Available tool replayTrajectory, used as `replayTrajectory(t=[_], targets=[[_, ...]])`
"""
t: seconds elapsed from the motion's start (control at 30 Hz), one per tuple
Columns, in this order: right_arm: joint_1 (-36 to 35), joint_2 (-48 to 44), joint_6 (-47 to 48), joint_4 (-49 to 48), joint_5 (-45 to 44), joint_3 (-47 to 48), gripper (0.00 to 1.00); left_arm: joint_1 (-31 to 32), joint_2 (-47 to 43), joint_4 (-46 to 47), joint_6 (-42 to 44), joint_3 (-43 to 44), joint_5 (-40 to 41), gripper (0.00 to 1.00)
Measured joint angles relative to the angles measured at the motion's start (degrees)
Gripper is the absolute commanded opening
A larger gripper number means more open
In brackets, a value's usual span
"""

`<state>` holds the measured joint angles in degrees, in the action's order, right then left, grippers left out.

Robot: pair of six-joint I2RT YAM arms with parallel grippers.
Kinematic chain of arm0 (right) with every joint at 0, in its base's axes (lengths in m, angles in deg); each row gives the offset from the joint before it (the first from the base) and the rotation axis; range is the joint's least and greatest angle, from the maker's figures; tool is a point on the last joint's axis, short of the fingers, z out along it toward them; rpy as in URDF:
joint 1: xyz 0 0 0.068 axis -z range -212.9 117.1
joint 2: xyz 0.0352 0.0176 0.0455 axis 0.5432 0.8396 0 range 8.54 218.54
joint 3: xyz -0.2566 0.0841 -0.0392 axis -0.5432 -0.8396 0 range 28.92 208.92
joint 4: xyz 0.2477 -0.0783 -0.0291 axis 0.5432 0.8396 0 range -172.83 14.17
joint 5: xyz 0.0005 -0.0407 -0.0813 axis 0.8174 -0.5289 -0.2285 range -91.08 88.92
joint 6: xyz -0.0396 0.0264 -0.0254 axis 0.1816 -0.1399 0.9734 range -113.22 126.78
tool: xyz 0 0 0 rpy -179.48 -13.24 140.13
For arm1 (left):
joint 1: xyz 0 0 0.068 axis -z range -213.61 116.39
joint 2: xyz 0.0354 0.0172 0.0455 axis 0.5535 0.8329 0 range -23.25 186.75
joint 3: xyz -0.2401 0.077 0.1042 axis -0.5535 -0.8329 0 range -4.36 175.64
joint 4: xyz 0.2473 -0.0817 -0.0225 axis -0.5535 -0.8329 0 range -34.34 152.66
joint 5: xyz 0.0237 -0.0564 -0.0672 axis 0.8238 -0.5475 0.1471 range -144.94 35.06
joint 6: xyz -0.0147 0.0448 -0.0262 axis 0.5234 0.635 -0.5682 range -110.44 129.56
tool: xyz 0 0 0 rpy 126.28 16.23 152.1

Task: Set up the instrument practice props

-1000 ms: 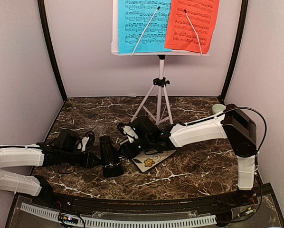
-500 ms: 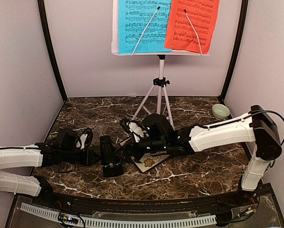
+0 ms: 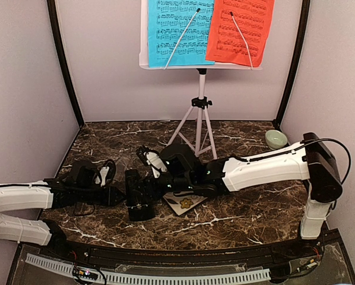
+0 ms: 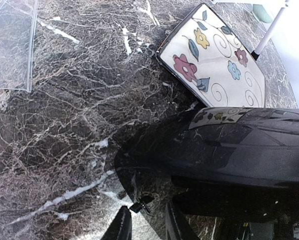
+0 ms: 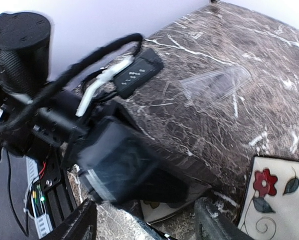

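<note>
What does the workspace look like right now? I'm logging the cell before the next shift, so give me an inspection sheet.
Surface: marbled dark table, nothing spilled seen.
Job's things: music stand upright at back, blue sheet and red sheet on it; metronome near front.
Clutter: floral tile, green bowl, clear plastic piece.
Grippers: left gripper beside metronome, grip unclear; right gripper open at metronome.
Cables: black cable loops by left gripper.
Surroundings: plain walls.

Tabletop: dark brown marble pattern, white veining, glossy (glare patches show in the left wrist view). Back wall, left wall and right wall: plain pale lilac panels. Black posts rise from the far left and far right corners. Lighting even.
</note>
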<state>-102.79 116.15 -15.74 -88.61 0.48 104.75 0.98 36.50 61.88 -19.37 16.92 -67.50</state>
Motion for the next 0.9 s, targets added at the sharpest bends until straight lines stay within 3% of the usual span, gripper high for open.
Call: replayTrajectory(t=[0.27,0.4,0.57,0.9], targets=[[0.02,0.35,-0.59,2.93,-3.50,0.33,0.47,0.04,-0.87,0.00,0.02,0.00,0.04,0.25],[-0.09,0.26,-0.68,2.82,-4.00,-0.22,0.66,0.04,-0.96,0.00,0.04,0.00,0.11,0.25],[-0.02,0.26,-0.50,2.67,-3.43,-0.74,0.73,0.04,-0.94,0.02,0.20,0.00,0.13,0.25],[-0.31,1.27,-1.18,2.58,-3.48,2.34,0.54,0.04,-0.96,0.07,0.26,0.00,0.15,0.25]])
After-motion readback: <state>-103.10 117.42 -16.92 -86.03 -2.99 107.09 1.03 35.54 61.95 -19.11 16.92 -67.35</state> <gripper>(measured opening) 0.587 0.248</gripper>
